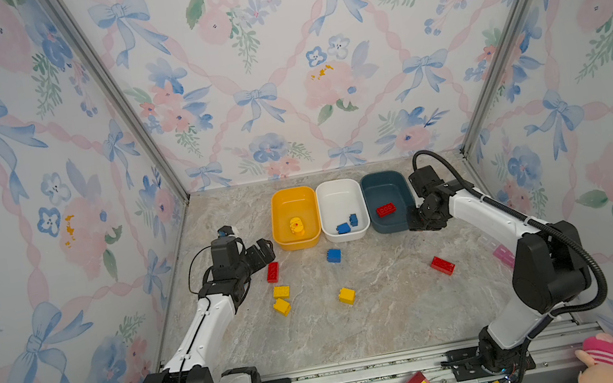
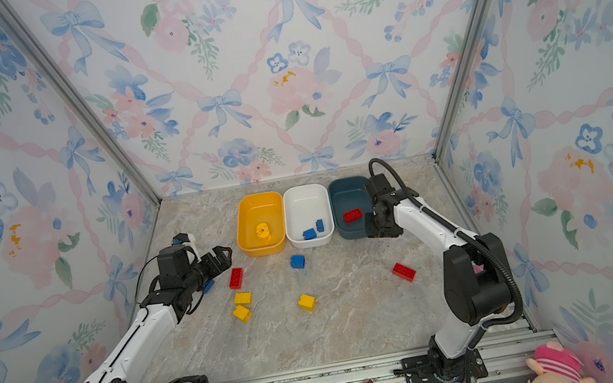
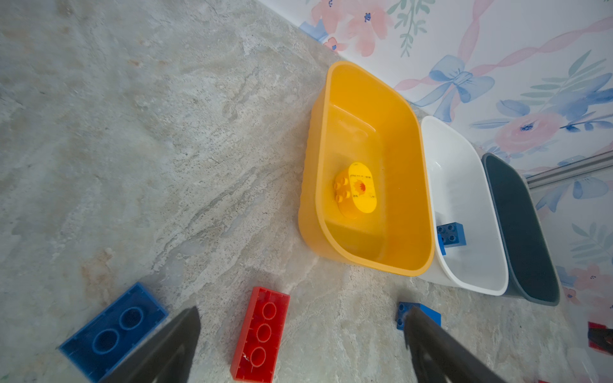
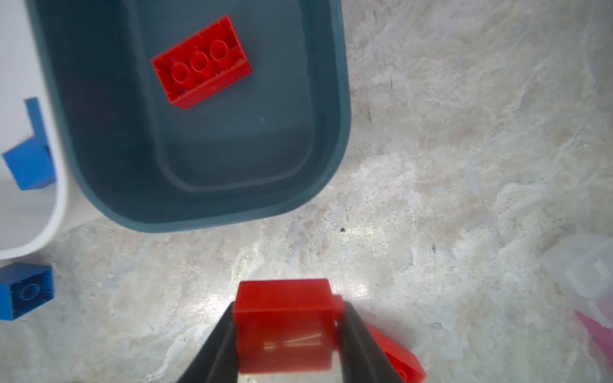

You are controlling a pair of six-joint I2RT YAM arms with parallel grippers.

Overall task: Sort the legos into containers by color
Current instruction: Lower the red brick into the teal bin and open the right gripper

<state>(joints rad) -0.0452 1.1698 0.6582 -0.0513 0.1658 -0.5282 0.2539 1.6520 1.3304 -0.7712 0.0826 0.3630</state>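
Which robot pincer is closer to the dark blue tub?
Right. The right pincer, clamping a red brick, hangs beside the dark blue tub; the left pincer, open, is left of the yellow tub.

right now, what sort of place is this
Probably a staged robot test booth, not a home: wallpapered panels on metal frame posts, a marble-look tabletop, two arms bolted to a front rail.

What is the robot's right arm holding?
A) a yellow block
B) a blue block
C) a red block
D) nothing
C: the right end effector is clamped on a red block, just outside the dark blue tub.
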